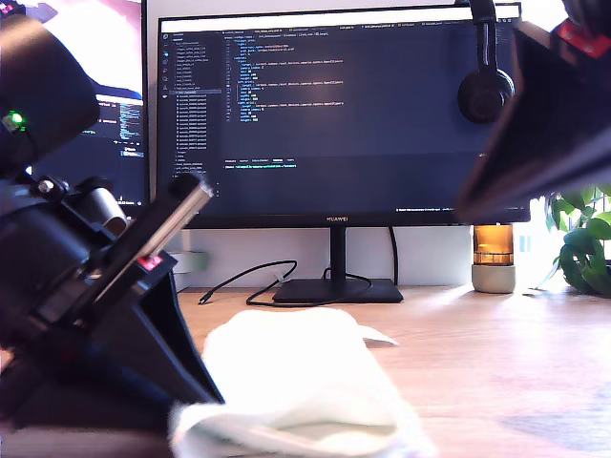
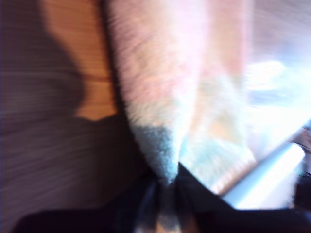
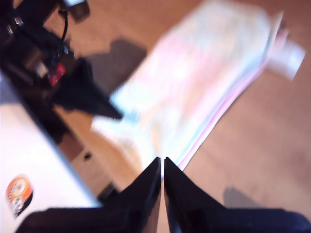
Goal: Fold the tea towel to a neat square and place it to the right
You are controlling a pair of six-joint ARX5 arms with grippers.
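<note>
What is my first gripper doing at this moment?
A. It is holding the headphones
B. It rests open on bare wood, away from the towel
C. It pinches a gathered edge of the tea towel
C: in the first wrist view, the tea towel narrows to a bunched point clamped inside my first gripper.
</note>
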